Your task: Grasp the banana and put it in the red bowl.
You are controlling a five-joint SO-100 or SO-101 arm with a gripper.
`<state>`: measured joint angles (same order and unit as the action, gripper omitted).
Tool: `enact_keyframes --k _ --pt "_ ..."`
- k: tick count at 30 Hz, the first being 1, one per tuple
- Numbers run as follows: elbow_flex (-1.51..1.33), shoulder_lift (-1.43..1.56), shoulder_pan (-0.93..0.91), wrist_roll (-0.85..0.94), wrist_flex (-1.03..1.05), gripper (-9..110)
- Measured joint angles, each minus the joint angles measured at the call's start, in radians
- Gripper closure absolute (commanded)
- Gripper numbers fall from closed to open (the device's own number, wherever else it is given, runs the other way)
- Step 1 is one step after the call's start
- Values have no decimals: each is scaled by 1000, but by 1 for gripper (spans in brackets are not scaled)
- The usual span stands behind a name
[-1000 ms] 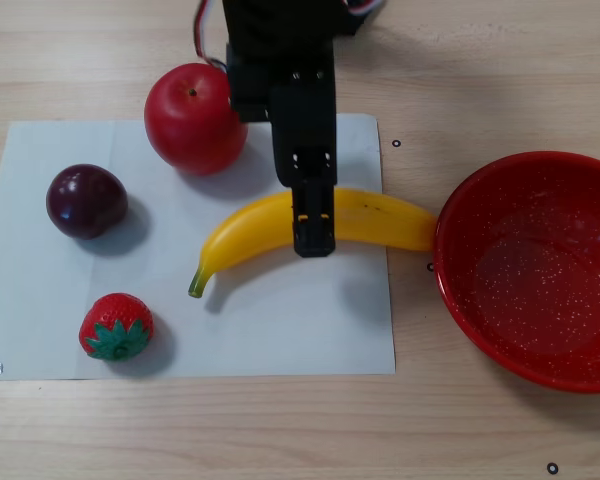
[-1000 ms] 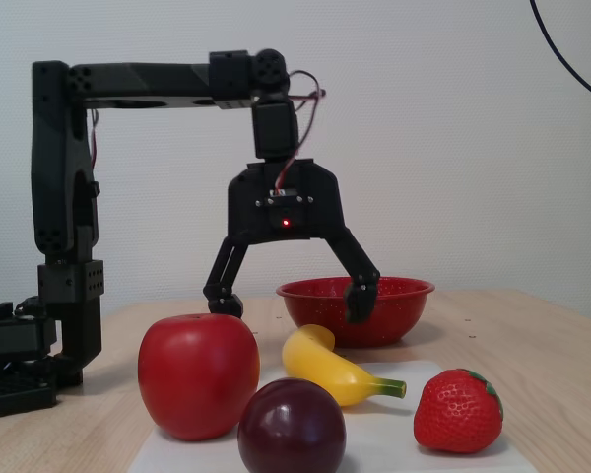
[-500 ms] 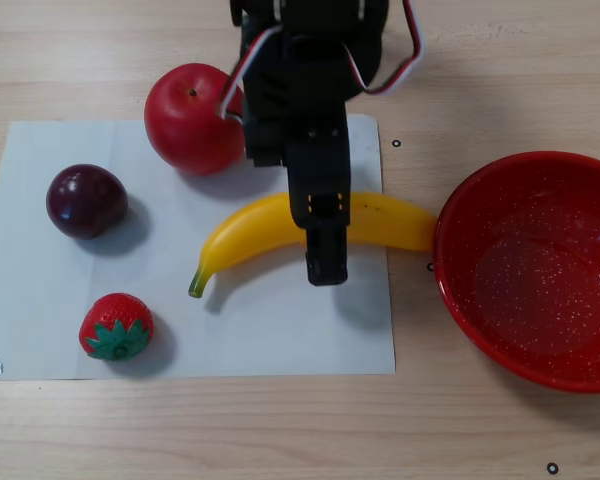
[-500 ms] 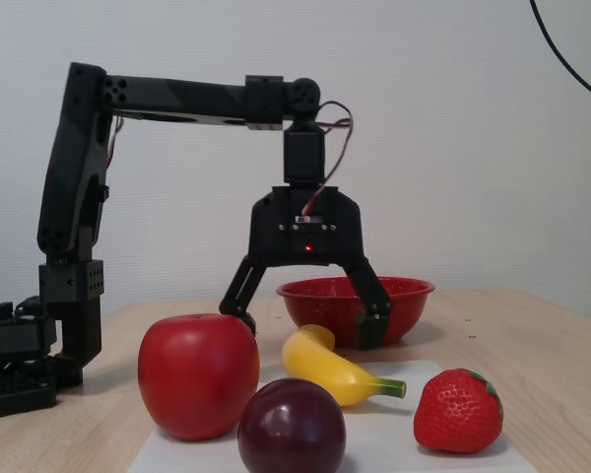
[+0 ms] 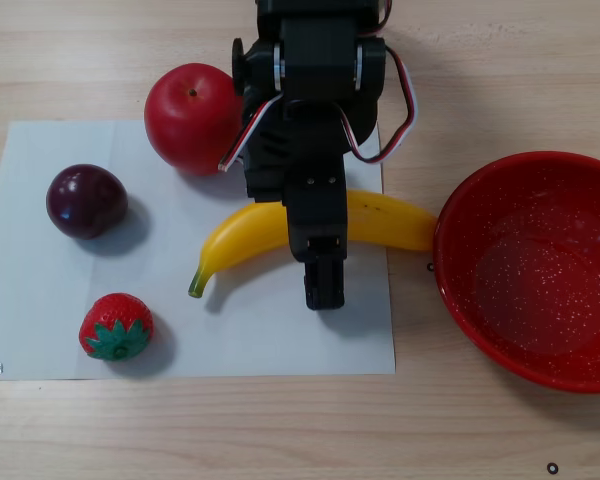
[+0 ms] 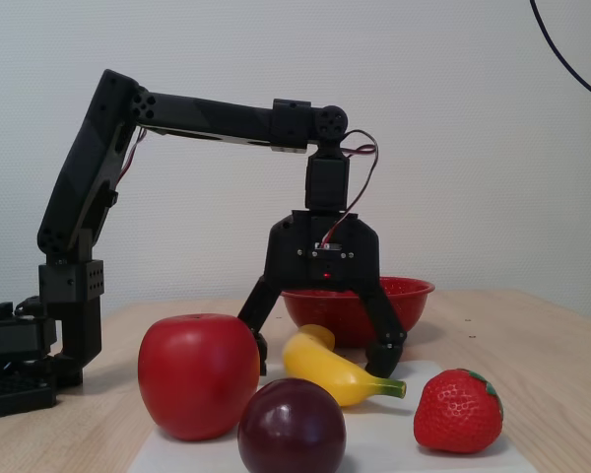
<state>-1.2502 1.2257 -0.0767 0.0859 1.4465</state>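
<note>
**Gripper lower and spread astride the banana**

Since the earlier frames the arm has reached further right in the fixed view and dropped, so the gripper (image 6: 322, 353) now hangs with its two fingers wide apart, one on each side of the banana (image 6: 337, 373). Before, the fingers hung level with the red bowl (image 6: 406, 292); now their tips sit down near the paper sheet (image 6: 394, 448).

In the fixed view, one finger's tip is hidden behind the apple (image 6: 198, 374); the other ends just above the banana's stem end. Cannot tell from this view whether either finger touches the banana.

In the other view the gripper (image 5: 318, 250) body covers the banana's (image 5: 392, 221) middle; only its two ends show, with the greenish stem tip pointing lower left. One finger pokes out below the banana; the second finger is hidden under the wrist. The banana lies on the paper sheet (image 5: 40, 300), its blunt end just beside the red bowl's (image 5: 525, 272) rim; contact unclear. The bowl's right edge is cut off by the frame.

The apple (image 5: 191, 116), plum (image 5: 86, 201) and strawberry (image 5: 116, 326) also sit on the sheet; the plum and strawberry are apart from the banana.
</note>
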Motion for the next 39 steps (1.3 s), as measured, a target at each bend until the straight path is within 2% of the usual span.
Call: enact_keyframes --k 12,26,34,39 --pt "48 -35 -5 0 40 27" --pt "11 -18 -6 -2 67 37" --pt "-60 35 8 -3 77 53" --pt "-101 75 11 -21 77 67"
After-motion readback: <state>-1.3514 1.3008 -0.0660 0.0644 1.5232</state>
